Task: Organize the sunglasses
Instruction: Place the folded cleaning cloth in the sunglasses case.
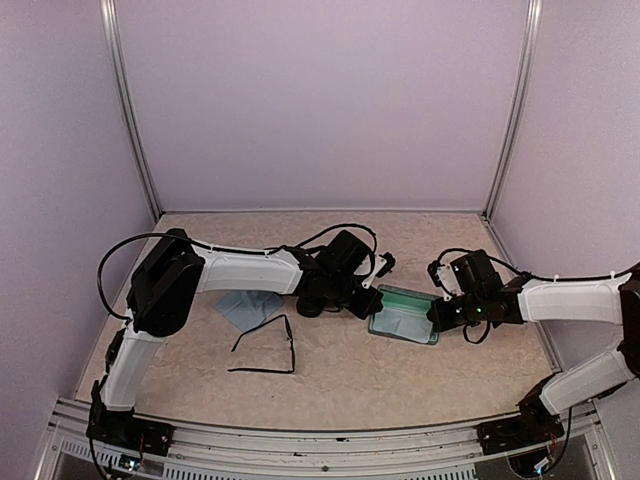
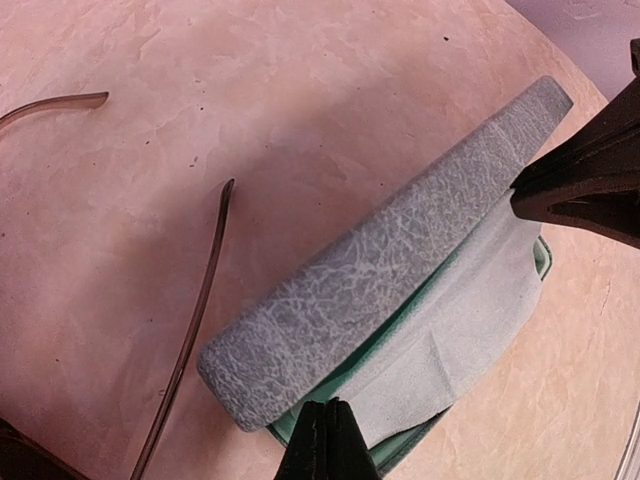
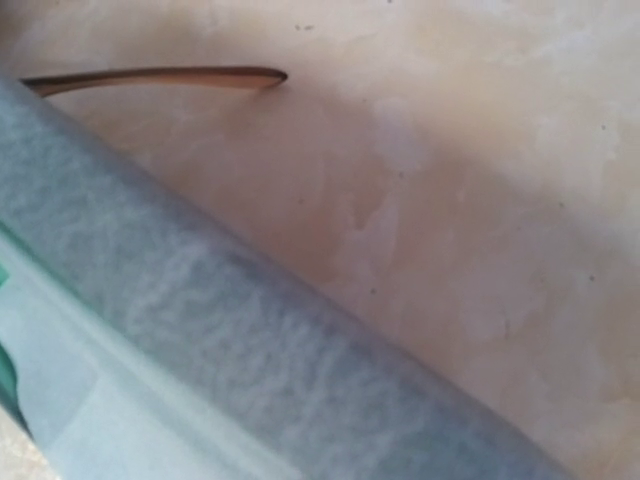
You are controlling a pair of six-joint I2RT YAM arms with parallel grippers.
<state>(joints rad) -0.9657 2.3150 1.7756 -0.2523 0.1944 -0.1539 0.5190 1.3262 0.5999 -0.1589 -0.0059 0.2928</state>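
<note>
Black-framed sunglasses (image 1: 265, 350): flat on the table (image 1: 400, 380), front left of centre, thin arms unfolded, nothing touching them.

Reddish-brown sunglasses (image 2: 190, 320): only the arms show in the wrist views. They are slim, curved, translucent brown strips on the table, just beside the case and apart from it.

Left gripper (image 2: 328, 440): closed, dark tips meeting in a point at the near rim of the case (image 2: 380, 290). I cannot tell whether it pinches anything.

Right gripper (image 1: 438, 316): closed, at the case's right end and against the lid edge.

Case: oblong with rounded ends, lid half raised. The outside is grey-blue with a crackled, leather-like grain and the lining is teal.

A soft, creased light-blue cloth (image 2: 470, 320) lies inside. A second cloth (image 1: 245, 305) lies under the left arm.

Table: mottled beige, stone-like finish.
</note>
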